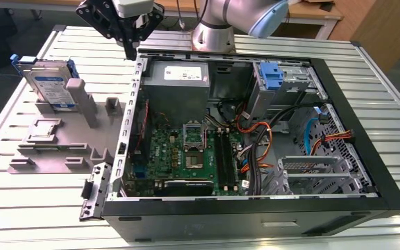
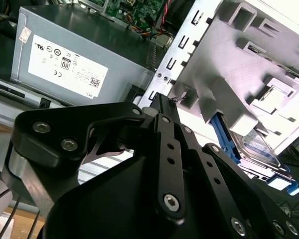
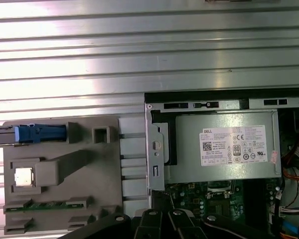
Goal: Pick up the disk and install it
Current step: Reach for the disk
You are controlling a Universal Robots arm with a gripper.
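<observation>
1. The black claw hangs above the far rim of the open black computer case, by the corner nearest the grey moulded holder. Its fingers are pressed together to a point, and they grip nothing. In the second wrist view, the closed tip sits over the case's metal edge.
2. The disk, a flat silver drive with a white-and-blue label in a blue plastic carrier, stands on edge in a slot at the holder's far end. It is well apart from the claw. In the first wrist view, it shows edge-on.
3. The holder also carries a small square silver chip in a shallow pocket and a thin green memory strip lying in a groove.
4. Inside the case:
   - a grey metal box with a white sticker in the far corner nearest the claw
   - a green circuit board on the floor
   - a bare blue plastic bracket in a far bay
   - orange and blue cables
   - a perforated metal cage near the front
5. Both case and holder rest on a slatted metal table.
</observation>
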